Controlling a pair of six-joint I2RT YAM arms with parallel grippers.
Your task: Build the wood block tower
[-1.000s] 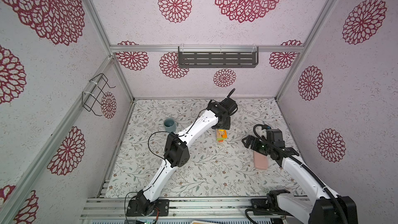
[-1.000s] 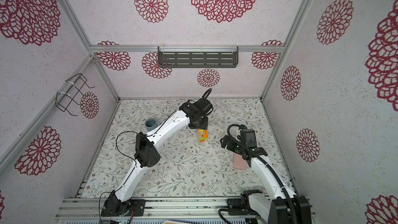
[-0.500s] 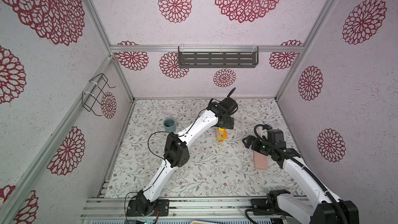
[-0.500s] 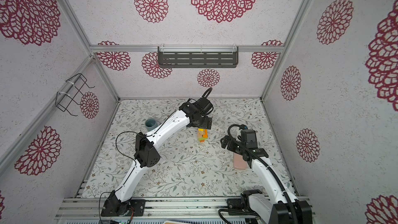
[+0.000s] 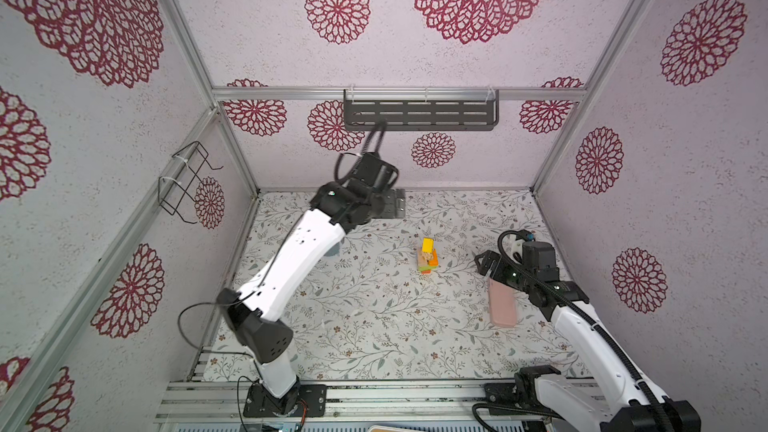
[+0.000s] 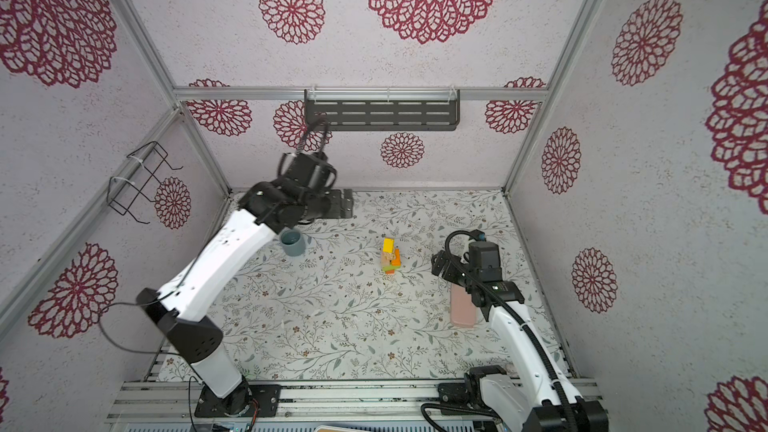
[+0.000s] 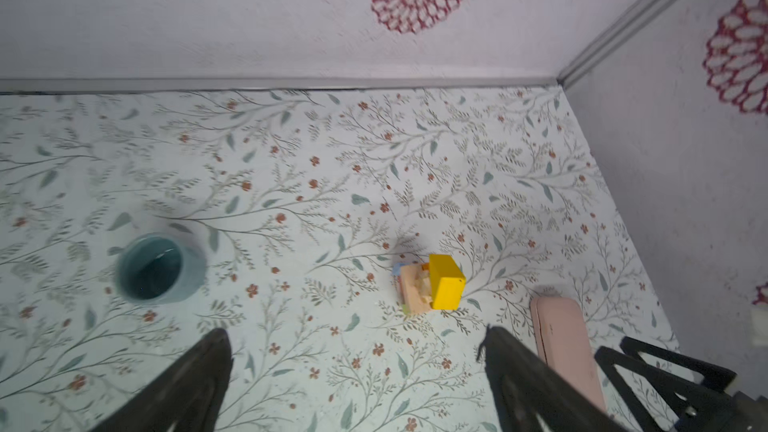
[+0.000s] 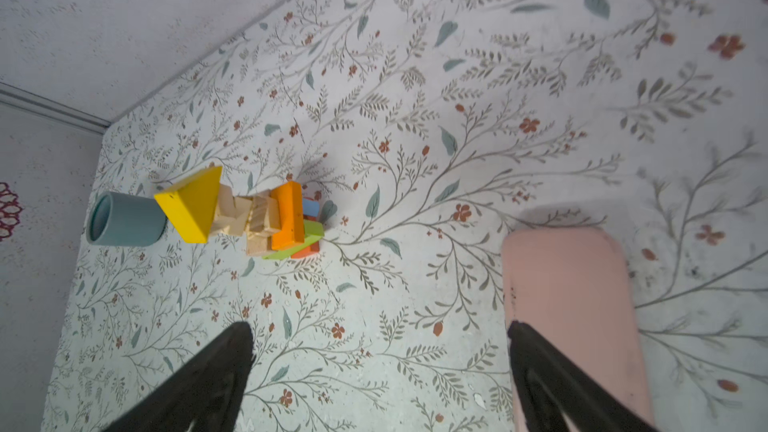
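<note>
One tower (image 8: pixel 266 218) stands upright, yellow block (image 8: pixel 191 205) topmost, ahead of my left gripper (image 7: pixel 357 347) and right gripper (image 8: pixel 380 338), both gaping empty; one mug (image 7: pixel 158 268).

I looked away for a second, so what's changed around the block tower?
The left hand let go of the yellow block atop the tower, opened, and pulled up and away toward the back left. The right hand rose a little; the mug and pink slab stayed put.

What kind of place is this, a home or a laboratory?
Probably a robot test booth: a left arm and a right arm stand on a metal rail, the walls are papered panels in metal frames, and the table holds a block tower and a mug.
</note>
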